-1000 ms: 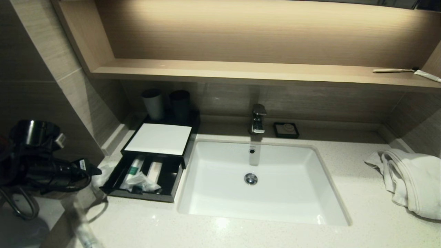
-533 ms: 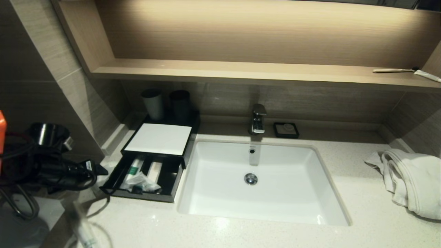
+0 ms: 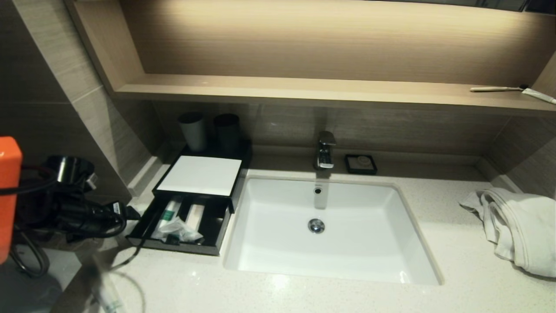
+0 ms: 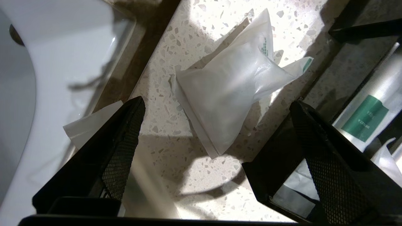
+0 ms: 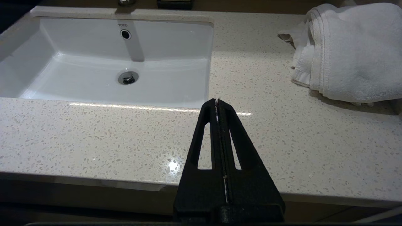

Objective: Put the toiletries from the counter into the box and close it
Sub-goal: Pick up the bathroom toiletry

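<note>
- Along the counter (image 3: 269,291), pale speckled stone ran from the left wall to the right corner, with a white sink (image 3: 278,261) sunk into its middle.
- Behind the sink stood a chrome tap (image 3: 325,150), and just beside it a small black dish (image 3: 360,164).
- At the left end sat the black box (image 3: 182,248), its drawer pulled out below a white lid (image 3: 200,174); tubes and a sachet lay inside.
- Two dark cups (image 3: 210,130) stood behind the box against the wall.
- Over all this ran a lit wooden shelf (image 3: 304,92), with a toothbrush (image 3: 497,88) at its far right end.
- A crumpled white towel (image 3: 517,228) lay on the counter's right end, well apart from the sink.
- My left gripper (image 4: 216,131) hung over the counter just left of the box, its fingers (image 4: 125,153) spread wide.
- Below it, between those fingers in the wrist view, a white packet (image 4: 229,94) lay flat on the stone, near the drawer's corner and outside it.
- My right gripper (image 5: 217,103) was parked over the counter's front edge, its fingers pressed together on nothing.
</note>
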{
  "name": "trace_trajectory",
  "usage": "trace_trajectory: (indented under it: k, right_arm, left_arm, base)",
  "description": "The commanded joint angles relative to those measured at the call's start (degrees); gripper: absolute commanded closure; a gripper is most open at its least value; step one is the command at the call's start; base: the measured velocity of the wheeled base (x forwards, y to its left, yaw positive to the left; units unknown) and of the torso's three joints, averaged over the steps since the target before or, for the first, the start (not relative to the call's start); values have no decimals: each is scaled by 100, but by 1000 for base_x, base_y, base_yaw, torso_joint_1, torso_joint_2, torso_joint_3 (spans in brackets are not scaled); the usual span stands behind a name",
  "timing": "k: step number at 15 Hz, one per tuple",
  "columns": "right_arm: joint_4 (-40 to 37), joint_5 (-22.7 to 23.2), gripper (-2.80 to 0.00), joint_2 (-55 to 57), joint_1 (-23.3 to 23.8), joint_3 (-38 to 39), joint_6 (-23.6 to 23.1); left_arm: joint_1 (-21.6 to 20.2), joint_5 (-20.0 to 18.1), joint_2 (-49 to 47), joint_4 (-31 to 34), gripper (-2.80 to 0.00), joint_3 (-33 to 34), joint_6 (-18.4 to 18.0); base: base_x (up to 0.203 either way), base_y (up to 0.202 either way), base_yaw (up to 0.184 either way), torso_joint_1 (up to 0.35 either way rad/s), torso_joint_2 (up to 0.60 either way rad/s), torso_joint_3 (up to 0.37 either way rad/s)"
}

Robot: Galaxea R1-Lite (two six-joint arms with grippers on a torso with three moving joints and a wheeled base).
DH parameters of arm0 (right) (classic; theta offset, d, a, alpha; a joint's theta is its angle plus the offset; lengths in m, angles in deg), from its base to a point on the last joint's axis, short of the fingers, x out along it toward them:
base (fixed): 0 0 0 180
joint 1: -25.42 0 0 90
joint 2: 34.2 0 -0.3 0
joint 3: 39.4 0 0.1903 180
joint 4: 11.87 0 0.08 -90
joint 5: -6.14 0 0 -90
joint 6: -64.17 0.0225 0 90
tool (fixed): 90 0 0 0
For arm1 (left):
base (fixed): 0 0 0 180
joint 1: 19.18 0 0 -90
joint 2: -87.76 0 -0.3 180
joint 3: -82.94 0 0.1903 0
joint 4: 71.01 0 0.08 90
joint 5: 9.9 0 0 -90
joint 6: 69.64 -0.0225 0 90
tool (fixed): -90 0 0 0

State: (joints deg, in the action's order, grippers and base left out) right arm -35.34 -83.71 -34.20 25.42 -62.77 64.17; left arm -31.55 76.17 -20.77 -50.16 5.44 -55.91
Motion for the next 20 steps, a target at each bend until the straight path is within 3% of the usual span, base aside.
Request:
trace_trajectory:
  k: [1,6,7,20]
  right_arm:
    - [1,2,0,0,1,0,0]
    - [1,2,0,0,0,0,0]
    - [1,2,0,0,0,0,0]
    - [1,2,0,0,0,0,0]
  left_arm:
    - [-2,-3,-106,-3,-280,-44,6]
    - [16,7,-159,24,-280,-114,-3]
    - [24,14,-167,24,0,-123,-19]
    - [24,6,-103,45,0,-90,-46]
  base:
    - [0,0,0,0,0,0]
    - [0,0,0,0,0,0]
    - [0,0,0,0,0,0]
    - [0,0,0,0,0,0]
